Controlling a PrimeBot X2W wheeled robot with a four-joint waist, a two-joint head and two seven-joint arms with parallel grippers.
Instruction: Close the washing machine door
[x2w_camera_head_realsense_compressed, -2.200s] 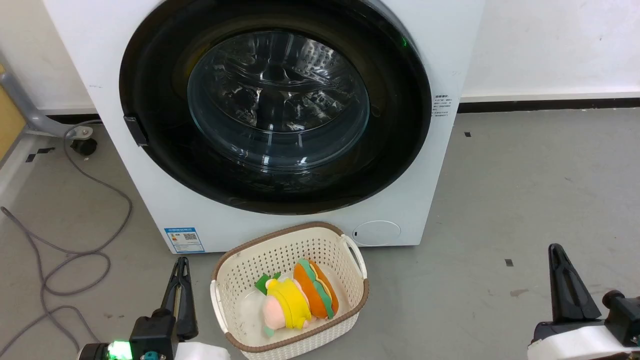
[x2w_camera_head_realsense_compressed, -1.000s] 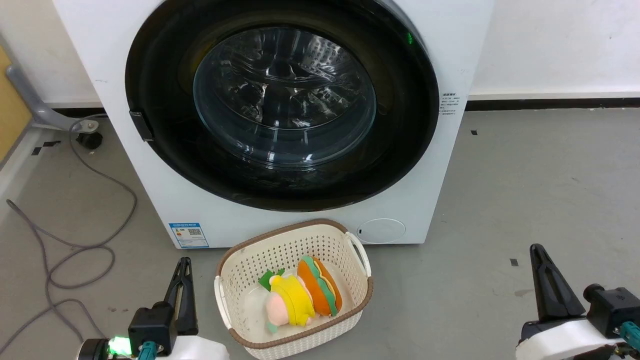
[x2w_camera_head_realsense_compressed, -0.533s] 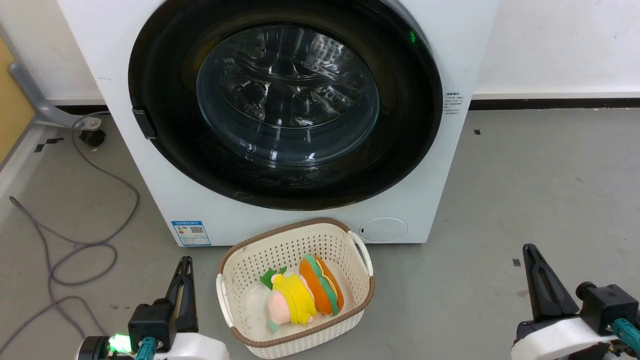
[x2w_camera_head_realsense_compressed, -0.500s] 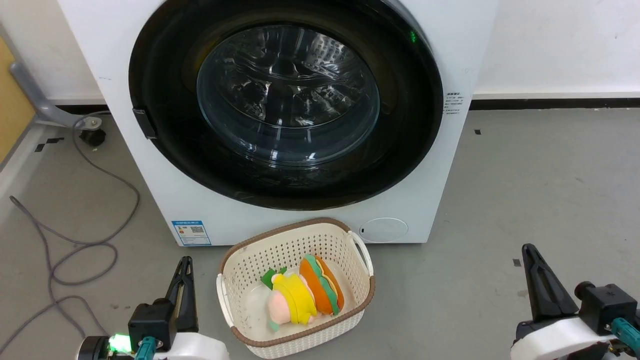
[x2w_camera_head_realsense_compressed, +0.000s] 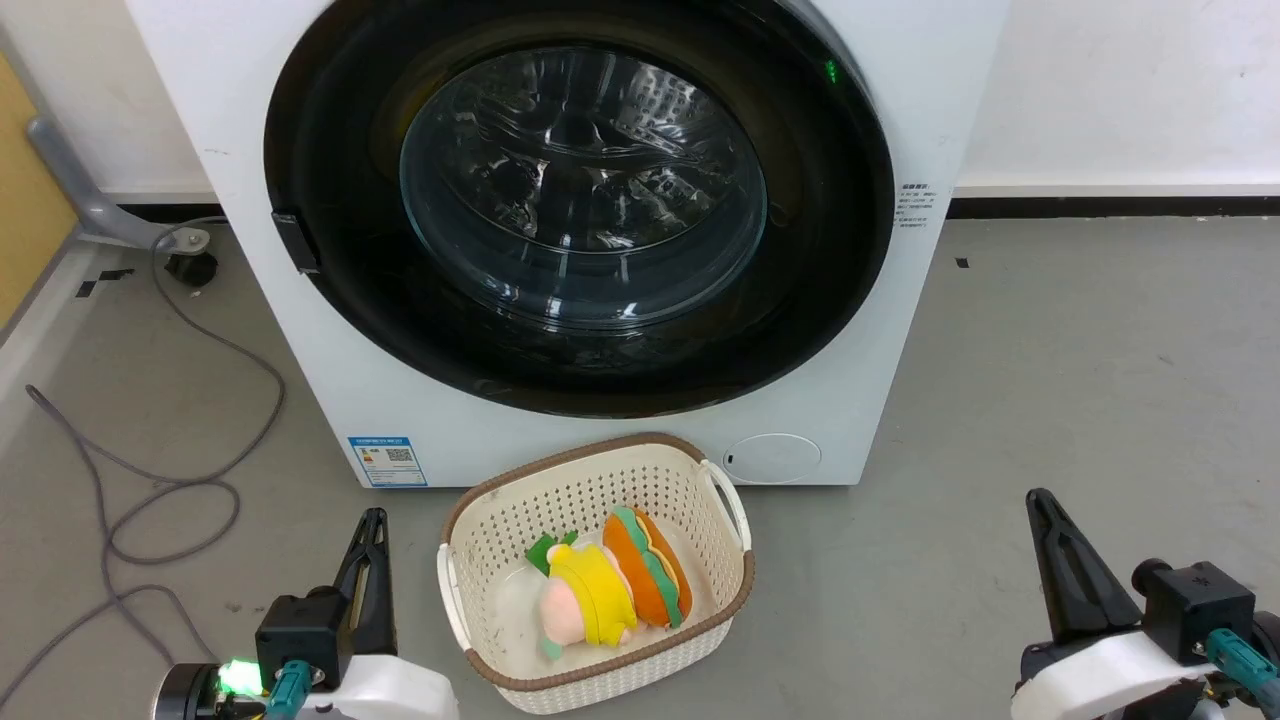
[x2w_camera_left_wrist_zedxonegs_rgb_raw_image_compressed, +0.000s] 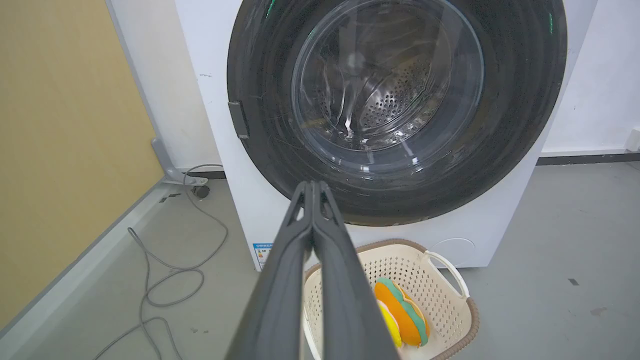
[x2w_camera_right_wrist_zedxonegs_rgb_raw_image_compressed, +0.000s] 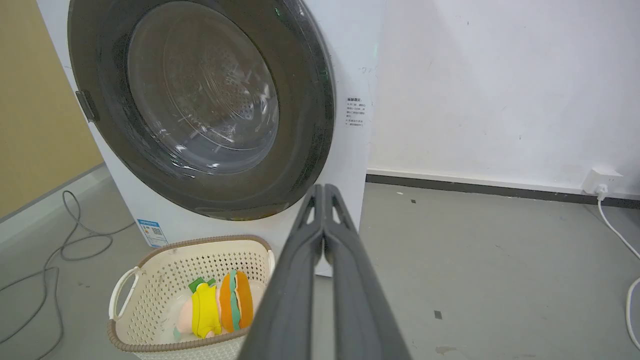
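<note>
The white washing machine (x2w_camera_head_realsense_compressed: 880, 330) stands in front of me. Its round black-rimmed washing machine door (x2w_camera_head_realsense_compressed: 580, 190) with the clear glass bowl lies flat against the machine's front, also in the left wrist view (x2w_camera_left_wrist_zedxonegs_rgb_raw_image_compressed: 395, 95) and the right wrist view (x2w_camera_right_wrist_zedxonegs_rgb_raw_image_compressed: 200, 100). A small dark latch tab (x2w_camera_head_realsense_compressed: 297, 242) sits on the door's left rim. My left gripper (x2w_camera_head_realsense_compressed: 372, 522) is shut and holds nothing, low at the left, well short of the machine. At the lower right my right gripper (x2w_camera_head_realsense_compressed: 1040, 503) is shut too, empty, off to the machine's right side.
A cream perforated basket (x2w_camera_head_realsense_compressed: 480, 520) with plush toys (x2w_camera_head_realsense_compressed: 610, 585) stands on the grey floor right below the door, between my grippers. A grey cable (x2w_camera_head_realsense_compressed: 200, 420) loops over the floor at left. A caster wheel (x2w_camera_head_realsense_compressed: 190, 265) and a yellow panel (x2w_camera_left_wrist_zedxonegs_rgb_raw_image_compressed: 60, 150) are at far left.
The whole head view has drifted slightly, so the camera has moved. Both grippers stay shut, and the door keeps its place against the machine.
</note>
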